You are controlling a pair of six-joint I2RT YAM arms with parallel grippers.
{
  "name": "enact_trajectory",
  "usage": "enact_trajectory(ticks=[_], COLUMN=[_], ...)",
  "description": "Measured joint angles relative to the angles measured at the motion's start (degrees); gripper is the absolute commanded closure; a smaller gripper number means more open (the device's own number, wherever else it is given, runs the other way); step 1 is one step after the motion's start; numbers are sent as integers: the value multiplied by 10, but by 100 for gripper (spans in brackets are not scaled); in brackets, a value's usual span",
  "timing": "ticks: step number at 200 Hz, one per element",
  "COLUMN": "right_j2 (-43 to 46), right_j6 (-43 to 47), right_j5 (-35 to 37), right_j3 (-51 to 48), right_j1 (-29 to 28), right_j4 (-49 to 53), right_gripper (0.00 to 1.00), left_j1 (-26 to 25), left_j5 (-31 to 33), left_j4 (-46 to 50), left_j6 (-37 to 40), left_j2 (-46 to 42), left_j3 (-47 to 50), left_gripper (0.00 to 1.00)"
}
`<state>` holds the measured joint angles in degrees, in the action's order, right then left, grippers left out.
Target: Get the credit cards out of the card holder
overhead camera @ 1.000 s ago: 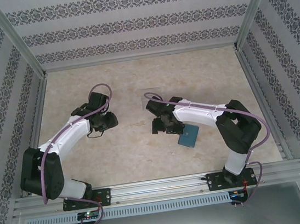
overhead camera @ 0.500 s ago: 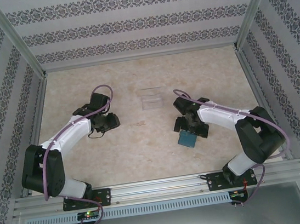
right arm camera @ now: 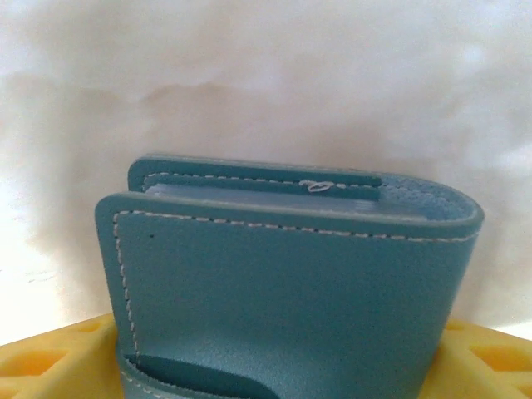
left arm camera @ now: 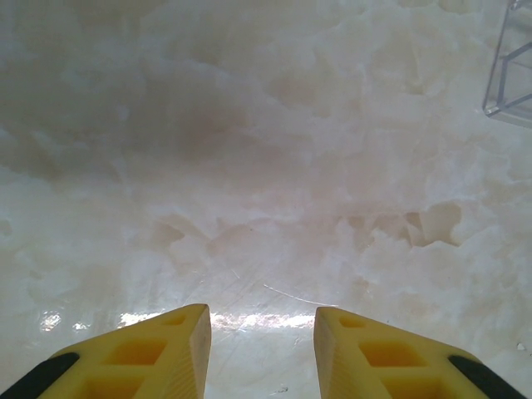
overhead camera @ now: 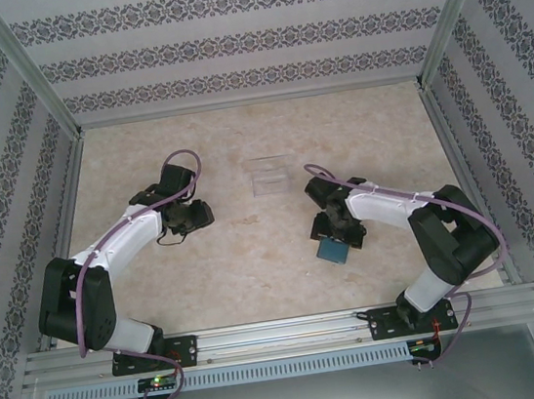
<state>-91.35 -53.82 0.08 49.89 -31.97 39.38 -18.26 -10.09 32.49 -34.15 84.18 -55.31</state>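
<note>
Teal stitched leather, the card holder (right arm camera: 291, 283) looked light, soft-sided and folded shut, held low between the right hand's (overhead camera: 335, 238) yellow fingers (right arm camera: 50, 357) over the marbled surface (overhead camera: 237, 272). Pale credit cards (right arm camera: 249, 192) edged its top, probably the best pinch point. The left hand (left arm camera: 262, 332) hung spread and empty.

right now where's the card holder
The card holder is right of centre on the table in the top view, at the right gripper, closer to the near edge than the clear tray.
</note>
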Motion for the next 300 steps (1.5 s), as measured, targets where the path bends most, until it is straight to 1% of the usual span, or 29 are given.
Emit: enact_trajectory(ticks=[33, 76, 102, 117, 147, 163, 180, 202, 228, 244, 257, 278, 300], right_j2=[-41, -130, -181, -198, -216, -217, -216, -197, -123, -77, -51, -31, -31], right_j6=[-4, -3, 3, 7, 21, 28, 36, 44, 51, 59, 64, 72, 76], right_j5=[-4, -11, -14, -17, -23, -25, -30, -49, -89, -117, -141, -180, -216], right_j3=[61, 179, 240, 260, 278, 284, 289, 276, 206, 161, 126, 76, 43], right_j1=[-49, -107, -131, -138, -140, -140, -139, -130, -96, -67, -42, -6, 18], right_j4=[-4, -4, 2, 6, 21, 27, 28, 16, -32, -66, -97, -144, -179], right_gripper=[23, 25, 24, 22, 11, 7, 6, 6, 10, 15, 21, 33, 40], left_j1=[0, 0, 0, 0, 0, -2, -7, -28, -62, -82, -98, -122, -144], left_j5=[0, 0, -3, -4, -14, -20, -24, -29, -41, -48, -52, -63, -73], left_j4=[0, 0, 0, 0, -1, 0, -2, -5, -13, -18, -21, -26, -31], left_j6=[0, 0, 0, 0, 0, -3, -6, -9, -15, -21, -25, -35, -44], left_j2=[0, -2, -6, -7, -7, -7, -7, 2, 31, 53, 71, 98, 120], left_j3=[-1, 2, 11, 14, 21, 24, 24, 20, 0, -17, -33, -57, -75], left_gripper=[63, 63, 63, 63, 62, 62, 62, 62, 63, 63, 64, 67, 69])
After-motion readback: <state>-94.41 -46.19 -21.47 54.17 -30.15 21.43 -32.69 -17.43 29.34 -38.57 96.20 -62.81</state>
